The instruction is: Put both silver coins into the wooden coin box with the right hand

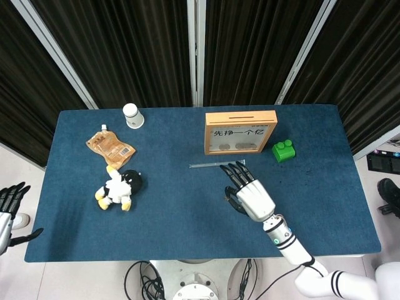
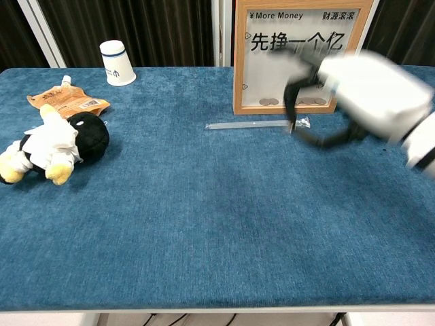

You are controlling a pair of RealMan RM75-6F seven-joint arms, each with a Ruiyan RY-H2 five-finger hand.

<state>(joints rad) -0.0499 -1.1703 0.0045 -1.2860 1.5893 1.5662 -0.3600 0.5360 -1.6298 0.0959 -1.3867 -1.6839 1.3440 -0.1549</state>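
Observation:
The wooden coin box [image 1: 240, 132] [image 2: 303, 56] stands upright at the back centre of the blue table [image 1: 175, 212], with a slot along its top and several coins [image 2: 292, 101] lying behind its clear front. My right hand [image 1: 251, 195] [image 2: 363, 87] is raised off the table in front of the box, blurred in the chest view. Its thumb and a finger are drawn together low down, apparently pinching a small silver coin [image 2: 292, 126]. No other loose coin shows on the cloth. My left hand [image 1: 9, 209] hangs beyond the table's left edge with fingers apart, holding nothing.
A clear thin tube [image 1: 217, 164] [image 2: 257, 124] lies just in front of the box. A green block [image 1: 284, 150] [image 2: 375, 103] sits to the box's right. On the left are a paper cup [image 1: 132, 115], a snack pouch [image 1: 110, 145] and a plush toy [image 1: 119, 187].

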